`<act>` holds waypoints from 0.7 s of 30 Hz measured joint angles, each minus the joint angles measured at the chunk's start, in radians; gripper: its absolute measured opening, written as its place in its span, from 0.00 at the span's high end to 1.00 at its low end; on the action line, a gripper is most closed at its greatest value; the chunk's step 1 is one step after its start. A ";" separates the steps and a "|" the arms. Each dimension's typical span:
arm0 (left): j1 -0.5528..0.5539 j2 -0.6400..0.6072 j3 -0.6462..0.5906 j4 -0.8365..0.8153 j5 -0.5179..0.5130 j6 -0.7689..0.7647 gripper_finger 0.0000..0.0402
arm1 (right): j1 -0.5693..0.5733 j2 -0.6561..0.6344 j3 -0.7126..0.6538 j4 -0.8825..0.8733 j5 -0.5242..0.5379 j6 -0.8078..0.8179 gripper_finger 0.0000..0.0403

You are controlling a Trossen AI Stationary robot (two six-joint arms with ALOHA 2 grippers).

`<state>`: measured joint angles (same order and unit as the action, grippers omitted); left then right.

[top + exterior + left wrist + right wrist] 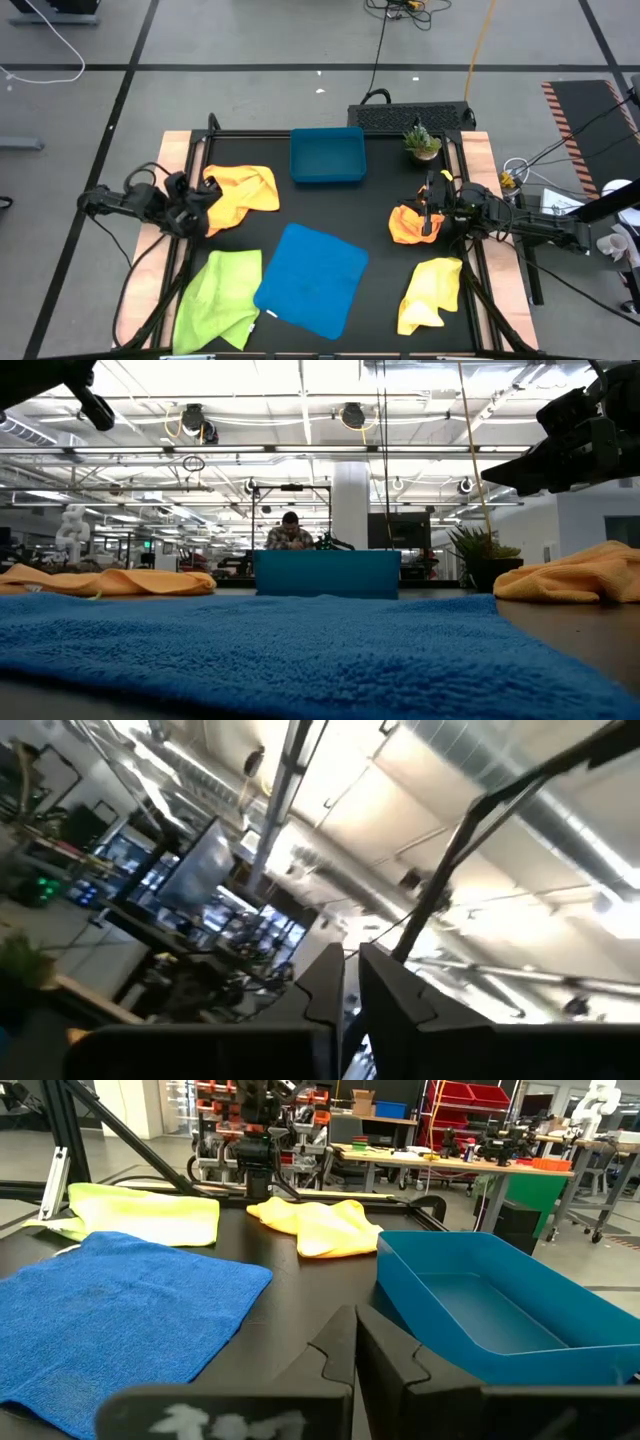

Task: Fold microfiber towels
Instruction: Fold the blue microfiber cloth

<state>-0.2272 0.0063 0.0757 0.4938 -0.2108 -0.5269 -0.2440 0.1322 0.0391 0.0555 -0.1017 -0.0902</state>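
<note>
Blue towel (312, 279) spread flat at the near centre | lime towel (218, 300) and yellow towel (431, 294) flank it | left gripper (194, 213) clenched, empty, beside orange towel (242, 194) | right gripper (432, 212) clenched, empty, over crumpled orange towel (408, 226) | blue tray (327, 156) far | risk: clenched fingers skid, bunching cloth.

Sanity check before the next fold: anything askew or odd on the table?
Nothing spilled or damaged. The blue towel lies flat but turned askew to the table edges. The other towels are crumpled: orange by the left gripper, orange under the right gripper, yellow, lime green. The blue tray sits square.
</note>
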 joint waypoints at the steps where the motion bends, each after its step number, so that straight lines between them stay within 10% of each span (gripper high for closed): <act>1: 0.000 0.000 0.000 0.003 0.000 0.001 0.91 | 0.000 0.000 0.000 0.000 0.000 0.000 1.00; 21: -0.005 0.619 0.164 -0.001 -0.043 0.163 0.91 | 0.000 0.000 0.000 0.000 0.000 0.000 1.00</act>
<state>-0.2320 0.6252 0.2393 0.4927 -0.2534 -0.3642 -0.2441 0.1322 0.0391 0.0554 -0.1014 -0.0902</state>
